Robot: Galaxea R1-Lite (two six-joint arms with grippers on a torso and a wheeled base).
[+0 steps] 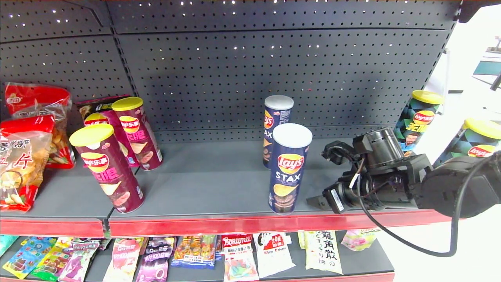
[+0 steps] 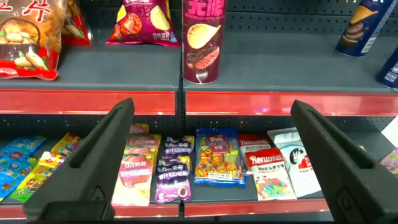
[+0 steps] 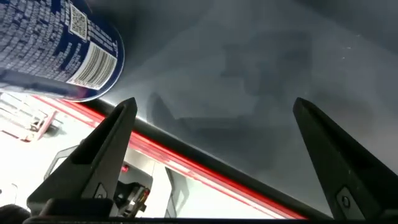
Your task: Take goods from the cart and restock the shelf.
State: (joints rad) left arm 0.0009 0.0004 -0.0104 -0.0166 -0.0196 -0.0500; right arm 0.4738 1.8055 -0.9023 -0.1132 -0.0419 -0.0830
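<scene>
Two dark blue crisp cans with white lids stand upright mid-shelf, the front can (image 1: 289, 168) near the red shelf edge (image 1: 235, 224) and the rear can (image 1: 275, 127) behind it. My right gripper (image 1: 323, 176) is open just to the right of the front can, low over the shelf board, with nothing between its fingers. In the right wrist view the front can (image 3: 59, 50) lies beside one finger (image 3: 93, 165), outside the open right gripper (image 3: 211, 124). My left gripper (image 2: 211, 124) is open and empty in front of the shelf, facing a maroon can (image 2: 204, 40).
Maroon cans with yellow lids (image 1: 107, 166) and red snack bags (image 1: 23, 156) fill the shelf's left part. Two teal cans with yellow lids (image 1: 420, 115) stand at the far right. Small snack packets (image 1: 238, 254) line the lower shelf. Bare board lies between the can groups.
</scene>
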